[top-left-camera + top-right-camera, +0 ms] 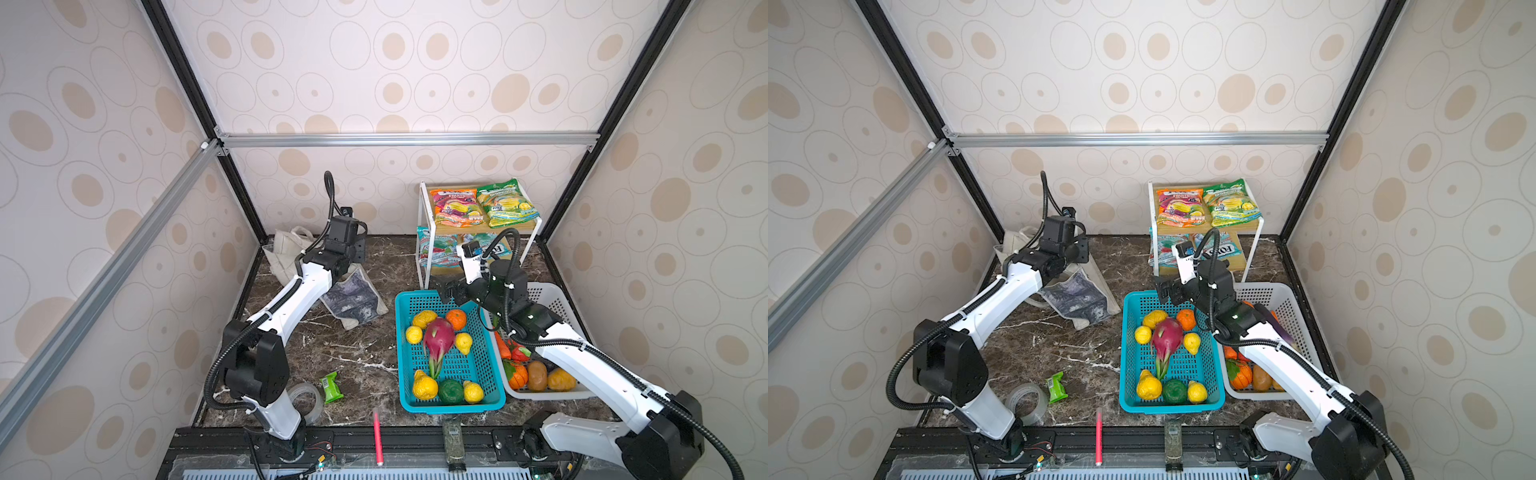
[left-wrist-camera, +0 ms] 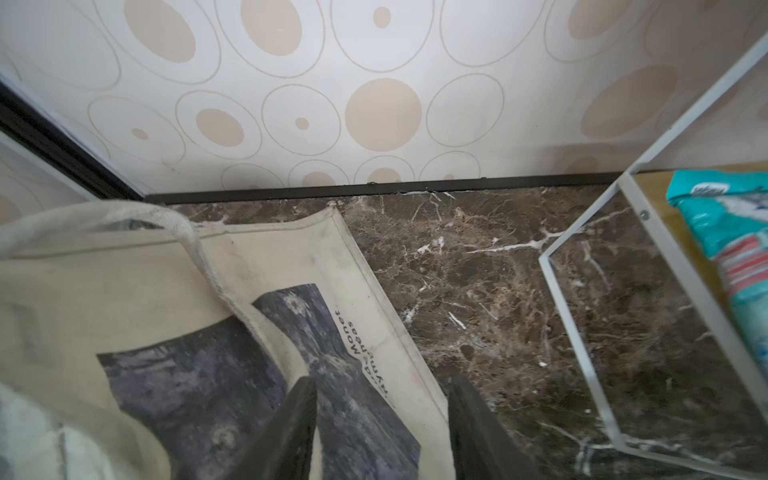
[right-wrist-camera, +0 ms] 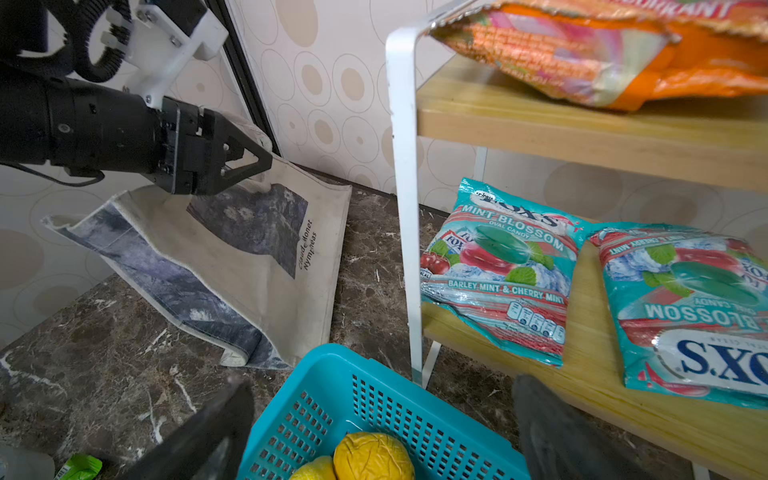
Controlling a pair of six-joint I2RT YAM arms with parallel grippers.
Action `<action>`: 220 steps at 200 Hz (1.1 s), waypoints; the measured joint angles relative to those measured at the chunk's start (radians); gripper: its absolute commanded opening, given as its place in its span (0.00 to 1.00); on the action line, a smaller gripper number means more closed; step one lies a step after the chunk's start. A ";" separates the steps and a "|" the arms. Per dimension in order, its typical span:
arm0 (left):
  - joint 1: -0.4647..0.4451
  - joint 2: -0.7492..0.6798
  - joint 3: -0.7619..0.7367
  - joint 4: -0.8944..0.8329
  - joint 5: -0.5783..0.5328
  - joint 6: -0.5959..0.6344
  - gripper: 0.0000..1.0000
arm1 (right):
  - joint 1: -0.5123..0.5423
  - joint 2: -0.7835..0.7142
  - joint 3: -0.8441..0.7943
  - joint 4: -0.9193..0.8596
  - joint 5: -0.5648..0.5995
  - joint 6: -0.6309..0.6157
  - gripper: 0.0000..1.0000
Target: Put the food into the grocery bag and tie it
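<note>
Dark brown marble tabletop [image 1: 357,353] with white veins; walls [image 1: 415,75] papered in beige ovals. The grocery bag [image 1: 353,299] lies crumpled at back left — left gripper [image 2: 382,382] spread above its print. Right gripper [image 3: 384,384] gapes over the teal basket [image 1: 404,365], where the dragon fruit [image 1: 438,336] lies.

clear tape roll [image 1: 306,398], pink pen [image 1: 377,436], teal basket [image 1: 402,357] beside white basket [image 1: 555,301].

left arm [image 1: 299,295] is covering much of the grocery bag [image 1: 353,297] in both top views, and right arm [image 1: 582,357] hides part of the white basket [image 1: 559,305].
</note>
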 measured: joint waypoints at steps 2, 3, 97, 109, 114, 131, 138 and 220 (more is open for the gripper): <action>0.000 -0.003 0.000 -0.002 -0.002 0.005 0.80 | 0.000 0.000 0.000 0.000 0.000 0.000 1.00; 0.000 -0.003 0.000 -0.002 -0.002 0.005 0.81 | 0.000 0.000 0.000 0.000 0.000 0.000 1.00; 0.307 -0.498 -0.469 0.212 -0.081 -0.227 0.99 | 0.007 0.029 0.000 0.025 -0.003 0.025 1.00; 0.373 -0.518 -0.552 0.224 -0.073 -0.261 0.99 | 0.010 0.031 0.000 0.027 -0.006 0.029 1.00; 0.385 -0.510 -0.573 0.223 -0.065 -0.269 0.99 | 0.012 0.035 0.000 0.031 -0.010 0.032 1.00; 0.383 -0.435 -0.584 0.225 -0.049 -0.281 0.99 | 0.031 0.055 0.003 0.032 -0.024 0.039 1.00; 0.383 -0.421 -0.598 0.229 -0.051 -0.286 0.99 | 0.045 0.068 0.005 0.033 -0.027 0.037 1.00; 0.497 -0.569 -0.862 0.365 -0.081 -0.367 0.99 | 0.138 0.270 0.082 0.080 -0.087 0.033 1.00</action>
